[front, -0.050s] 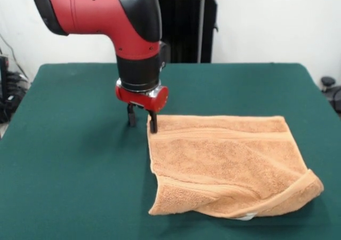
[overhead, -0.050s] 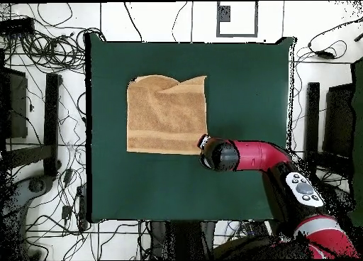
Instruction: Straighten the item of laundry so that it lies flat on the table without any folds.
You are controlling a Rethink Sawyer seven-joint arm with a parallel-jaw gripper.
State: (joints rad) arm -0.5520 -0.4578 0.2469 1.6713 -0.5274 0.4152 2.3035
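Left: the hand [front, -0.050s: 141, 121] hangs low over the desk [front, -0.050s: 64, 160], its two fingers [front, -0.050s: 153, 124] spread apart, gripping nothing; one finger stands at the towel's [front, -0.050s: 224, 162] far left corner, the other just off the cloth over bare desk. Centre: the towel lies on the desk, mostly flat across its far band. Right: the near edge is rolled up, with a thick fold at the near right corner and a white tag [front, -0.050s: 246, 217] peeping beneath. In the overhead view the towel [overhead, -0.050s: 165, 115] sits in the desk's [overhead, -0.050s: 248, 95] upper left part, with the hand [overhead, -0.050s: 204, 142] at its corner. Judgement: to flatten well, pinch a single layer at the corner, then pull away from the fold, low and slow.
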